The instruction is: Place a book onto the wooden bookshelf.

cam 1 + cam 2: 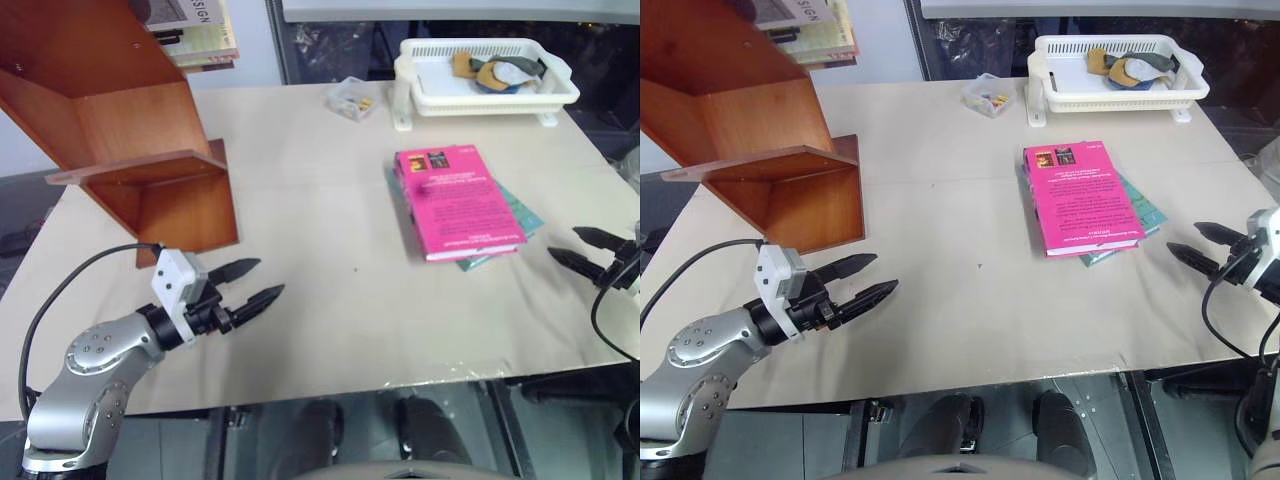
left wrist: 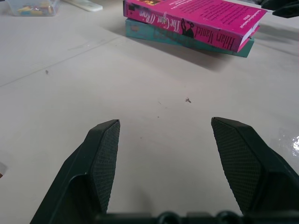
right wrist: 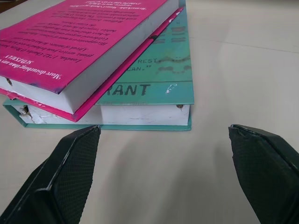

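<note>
The pink book (image 1: 456, 200) lies flat, back cover up, on top of a teal-green book (image 1: 520, 215) right of the table's middle. The wooden bookshelf (image 1: 120, 130) stands at the far left, its slanted panels and ledge facing the table. My right gripper (image 1: 583, 249) hovers open just right of the two books, its fingers pointing at them; the right wrist view has the pink book (image 3: 79, 42) close ahead. My left gripper (image 1: 255, 283) is open above the table at the front left, below the shelf, pointing towards the pink book (image 2: 196, 21).
A white basket tray (image 1: 480, 85) with cloths stands at the back right, a small clear box (image 1: 350, 100) beside it. Pale books (image 1: 205, 35) lean on the shelf's top. Bare table (image 1: 330, 230) stretches between shelf and books.
</note>
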### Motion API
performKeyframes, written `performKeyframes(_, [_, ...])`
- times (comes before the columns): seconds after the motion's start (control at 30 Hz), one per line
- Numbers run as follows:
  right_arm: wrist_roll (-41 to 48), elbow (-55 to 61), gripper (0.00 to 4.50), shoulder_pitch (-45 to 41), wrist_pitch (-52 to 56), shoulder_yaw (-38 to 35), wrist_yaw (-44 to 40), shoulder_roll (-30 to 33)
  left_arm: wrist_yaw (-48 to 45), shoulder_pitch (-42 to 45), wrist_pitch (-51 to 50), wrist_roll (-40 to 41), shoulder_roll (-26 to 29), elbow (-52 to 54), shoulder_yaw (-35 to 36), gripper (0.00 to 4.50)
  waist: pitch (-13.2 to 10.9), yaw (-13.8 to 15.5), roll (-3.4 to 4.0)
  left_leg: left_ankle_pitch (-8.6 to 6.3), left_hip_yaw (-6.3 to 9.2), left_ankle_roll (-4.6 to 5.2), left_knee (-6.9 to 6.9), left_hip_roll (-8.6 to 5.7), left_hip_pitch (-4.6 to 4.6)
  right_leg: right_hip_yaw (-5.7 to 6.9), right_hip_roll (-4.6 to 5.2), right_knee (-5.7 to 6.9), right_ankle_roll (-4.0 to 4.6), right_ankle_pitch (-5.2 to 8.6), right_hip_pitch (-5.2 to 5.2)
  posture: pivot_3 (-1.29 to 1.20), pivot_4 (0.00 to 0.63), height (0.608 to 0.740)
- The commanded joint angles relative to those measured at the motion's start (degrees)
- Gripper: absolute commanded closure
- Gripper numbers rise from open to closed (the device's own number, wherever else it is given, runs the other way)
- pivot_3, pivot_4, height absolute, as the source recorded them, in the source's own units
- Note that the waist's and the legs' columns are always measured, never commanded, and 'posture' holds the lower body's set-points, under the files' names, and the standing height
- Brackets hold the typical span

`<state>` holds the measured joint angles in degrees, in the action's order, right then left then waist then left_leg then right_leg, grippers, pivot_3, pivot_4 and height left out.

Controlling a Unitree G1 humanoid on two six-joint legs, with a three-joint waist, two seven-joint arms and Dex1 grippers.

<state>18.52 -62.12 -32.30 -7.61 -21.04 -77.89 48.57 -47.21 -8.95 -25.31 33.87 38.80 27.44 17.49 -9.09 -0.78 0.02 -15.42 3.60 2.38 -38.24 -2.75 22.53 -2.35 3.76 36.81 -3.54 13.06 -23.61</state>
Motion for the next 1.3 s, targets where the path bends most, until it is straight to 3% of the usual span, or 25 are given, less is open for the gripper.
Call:
performKeyframes(0.03, [0.7, 0.3, 0.00, -0.4, -0.6, -0.9, -0.4, 1.7, -0.2, 0.7, 1.2, 0.2, 0.5, 0.1, 1.1, 1.06, 0.0, 0.0, 0.00, 0.00, 0.00, 0.00, 0.00, 0.00, 0.00, 0.00, 0.00, 0.00, 0.00, 0.00, 0.00, 0.00, 0.150, 0.740])
performKeyframes(0.4, [2.5, 4.1, 0.00, 3.1, 0.9, -2.0, -2.9, 2.3, -0.6, 5.0, -1.1, 1.6, 0.6, -2.5, -0.7, 1.06, 0.0, 0.1, 0.00, 0.00, 0.01, 0.00, 0.00, -0.01, 0.00, 0.01, 0.00, 0.00, 0.00, 0.00, 0.00, 0.00, 0.150, 0.740])
performKeyframes(0.63, [7.6, 18.9, 0.00, 13.0, 9.1, -3.9, -5.0, 2.4, 1.2, 12.8, -2.4, -2.1, -1.1, -7.7, -7.8, 1.06, 0.0, 0.2, 0.02, 0.00, 0.03, 0.00, -0.01, -0.03, 0.00, 0.05, -0.02, 0.03, -0.02, -0.01, 0.01, 0.00, 0.150, 0.740])
performKeyframes(0.77, [13.2, 38.0, 0.00, 23.8, 18.0, -5.8, -3.5, 1.8, 5.1, 19.2, -5.5, -3.1, -5.6, -10.9, -12.8, 1.06, 0.0, 0.3, 0.05, 0.00, 0.05, 0.01, 0.00, -0.02, 0.01, 0.04, -0.03, 0.03, -0.02, -0.01, 0.00, 0.00, 0.150, 0.740])
performKeyframes(0.93, [20.1, 57.1, 0.00, 34.0, 26.7, -10.0, 1.6, 0.3, 11.1, 29.1, -14.1, 0.4, -15.1, -17.8, -14.7, 1.06, 0.0, 0.6, 0.01, 0.00, 0.11, 0.01, -0.10, -0.06, 0.01, 0.09, -0.05, 0.15, -0.07, -0.03, 0.00, 0.00, 0.150, 0.740])
performKeyframes(1.13, [26.4, 72.5, 0.00, 39.8, 33.4, -12.4, 8.2, -1.7, 16.2, 40.0, -22.8, 3.8, -25.0, -28.4, -14.1, 1.06, 0.0, 1.2, -0.05, 0.01, 0.10, 0.01, -0.17, -0.09, 0.01, 0.15, -0.18, 0.22, -0.11, -0.04, 0.01, 0.00, 0.150, 0.740])
performKeyframes(1.3, [28.9, 78.7, 0.00, 42.6, 35.4, -13.6, 11.7, -3.0, 21.0, 48.3, -28.9, 8.2, -32.7, -37.9, -9.7, 1.06, -0.1, 1.7, -0.16, 0.02, 0.10, 0.00, -0.20, -0.13, 0.03, 0.17, -0.32, 0.21, -0.13, -0.04, 0.00, 0.00, 0.150, 0.740])
